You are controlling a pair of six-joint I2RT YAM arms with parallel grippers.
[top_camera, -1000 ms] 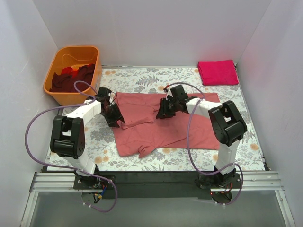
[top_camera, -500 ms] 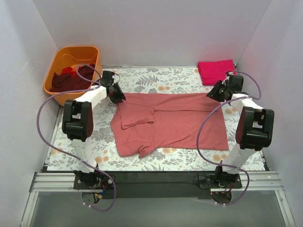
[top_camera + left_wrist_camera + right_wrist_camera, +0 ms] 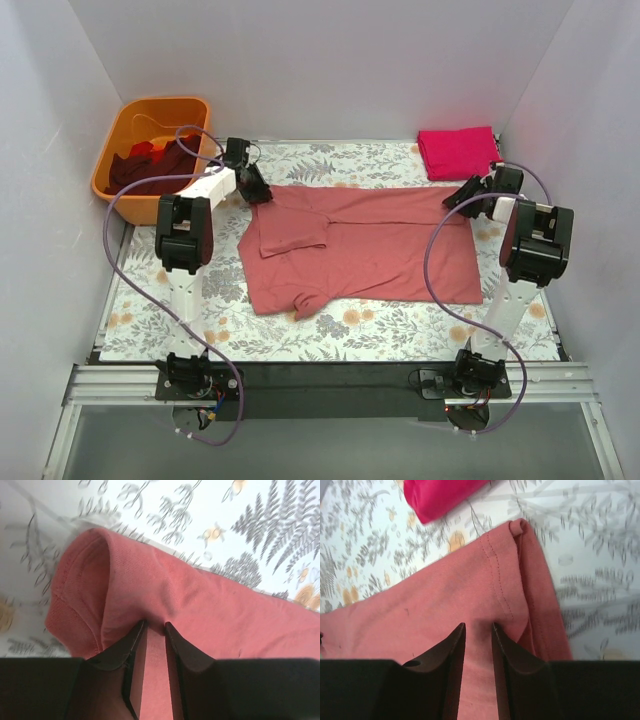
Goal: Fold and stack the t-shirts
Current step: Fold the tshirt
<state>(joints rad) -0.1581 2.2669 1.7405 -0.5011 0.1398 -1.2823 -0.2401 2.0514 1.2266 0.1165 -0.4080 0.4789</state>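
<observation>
- Upper left: orange tub (image 3: 145,208) with dark maroon shirts (image 3: 150,170) heaped inside. Its right rim is near the left gripper (image 3: 255,187), so that side is tight.
- That gripper's fingers (image 3: 132,646) are nearly together, nipping the upper left corner of the salmon-pink t-shirt (image 3: 370,250). Cloth fills the thin gap and humps up past the tips.
- The t-shirt lies flat across the middle of the floral table cover (image 3: 400,325). Its top edge runs fairly straight from one gripper to the other, with a sleeve folded in on the left.
- Bare cover runs in a wide band below the shirt, a strip above it and a patch to its left.
- Right: the right gripper (image 3: 464,194) pinches the upper right corner the same way, fingers (image 3: 451,647) narrow with the hem between them. It's near the right wall.
- Upper right: the folded magenta t-shirt (image 3: 458,152) sits just above that gripper, apart from the salmon one.
- A second ago the left gripper was over the left side of the shirt and the right one over the middle. Since then they've gone out to the top corners, and the lower edge has slid up the frame.
</observation>
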